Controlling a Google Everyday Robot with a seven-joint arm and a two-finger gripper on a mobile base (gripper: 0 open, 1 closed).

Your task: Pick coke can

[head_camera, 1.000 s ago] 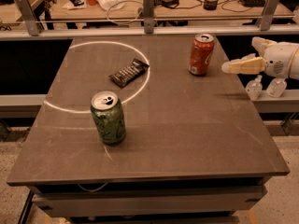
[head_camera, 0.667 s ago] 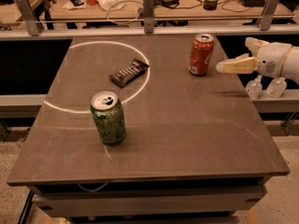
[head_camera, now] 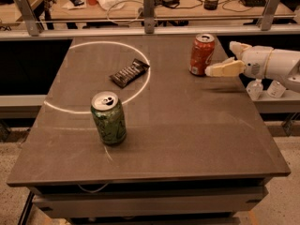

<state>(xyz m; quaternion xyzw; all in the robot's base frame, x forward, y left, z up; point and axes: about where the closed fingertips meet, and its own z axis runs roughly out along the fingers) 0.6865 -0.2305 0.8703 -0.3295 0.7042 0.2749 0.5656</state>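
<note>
The coke can (head_camera: 202, 54) is red-orange with white lettering and a silver top. It stands upright near the far right of the dark table (head_camera: 187, 139). My gripper (head_camera: 219, 58) comes in from the right at can height, just right of the can. Its cream fingers are spread apart. The near fingertip almost touches the can's lower right side, and the far finger (head_camera: 238, 47) sits behind and to the right. Nothing is held.
A green patterned can (head_camera: 108, 118) stands at the front left. A dark snack bar (head_camera: 130, 72) lies on a white painted circle (head_camera: 75, 109). A metal rail (head_camera: 150, 29) and a cluttered desk lie beyond the far edge.
My gripper has moved left toward the coke can, closing the gap until its near fingertip is beside the can. The cans and the snack bar have not moved.
</note>
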